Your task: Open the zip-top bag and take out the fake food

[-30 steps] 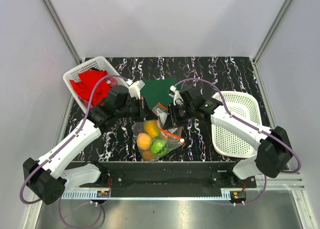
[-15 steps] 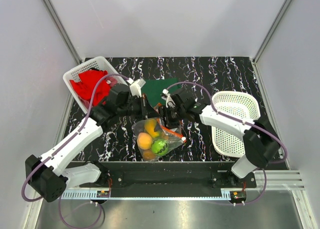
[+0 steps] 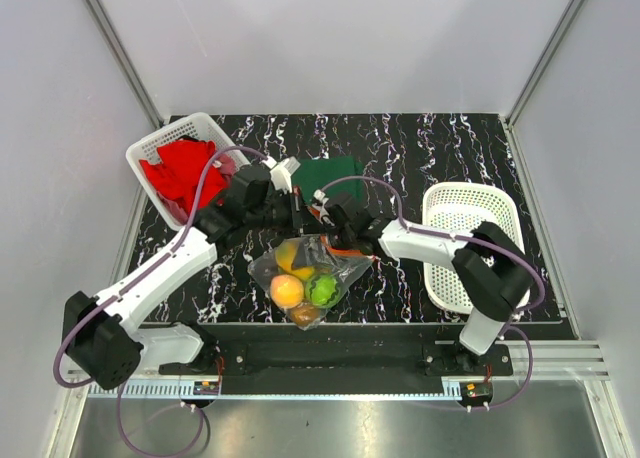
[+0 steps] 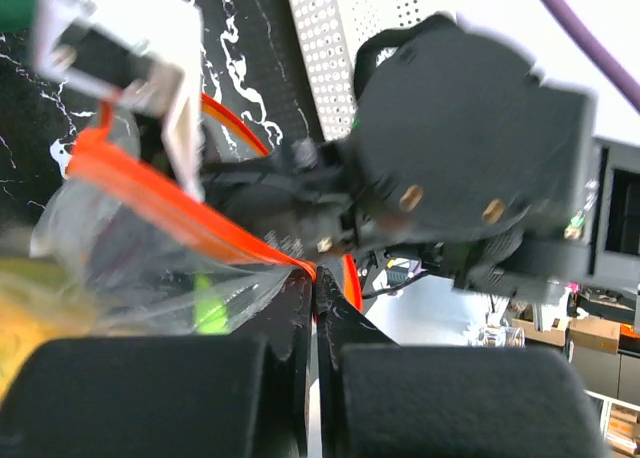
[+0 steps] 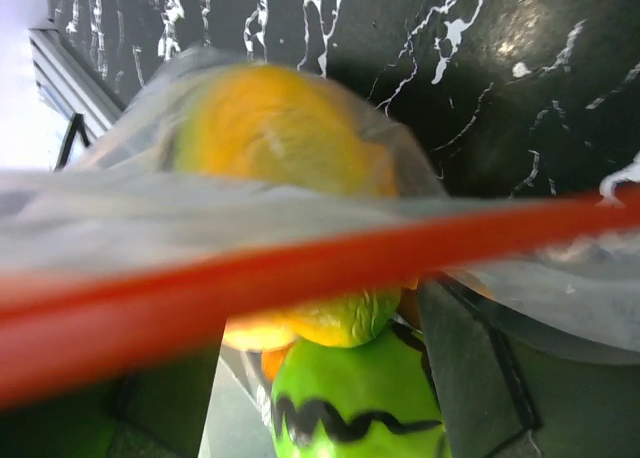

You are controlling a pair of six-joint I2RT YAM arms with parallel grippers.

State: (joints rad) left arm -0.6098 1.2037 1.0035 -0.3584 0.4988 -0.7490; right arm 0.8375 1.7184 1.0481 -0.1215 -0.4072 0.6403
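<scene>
My left gripper [image 4: 315,308] is pinched shut, its black pads [image 4: 150,398] pressed together on one lip of the clear, crinkly plastic zip-top bag [image 3: 305,278], right where the orange-red zip strip [image 4: 170,203] reaches my fingertips. My right gripper [image 3: 333,230] sits just across from it at the bag's mouth. Its wrist view is filled by the blurred strip, but its fingers are open, not closed on the opposite lip.

The bag lies between my two arms, over the near part of the black, white-veined table [image 3: 430,148], with its belly toward the near edge. Inside it is the small plastic fake food: a yellow-orange piece [image 3: 290,255], a round peach-orange one [image 3: 287,291], a green one [image 3: 321,290] and something darker below them that I cannot make out.

I judge the step to be reaching into the open bag with my right gripper for the fruit. To do it well, the left hand should hold one lip only, never both layers, and the right should go straight in through the mouth, not against the strip. A slow, even reach suits this slippery film, since a jerk would likely tear it from my pads. The weight of the fruit can serve as an anchor if I hold the mouth above the load. If the grip on a fruit turns out to be loose, regripping before pulling it out is the safer course.
</scene>
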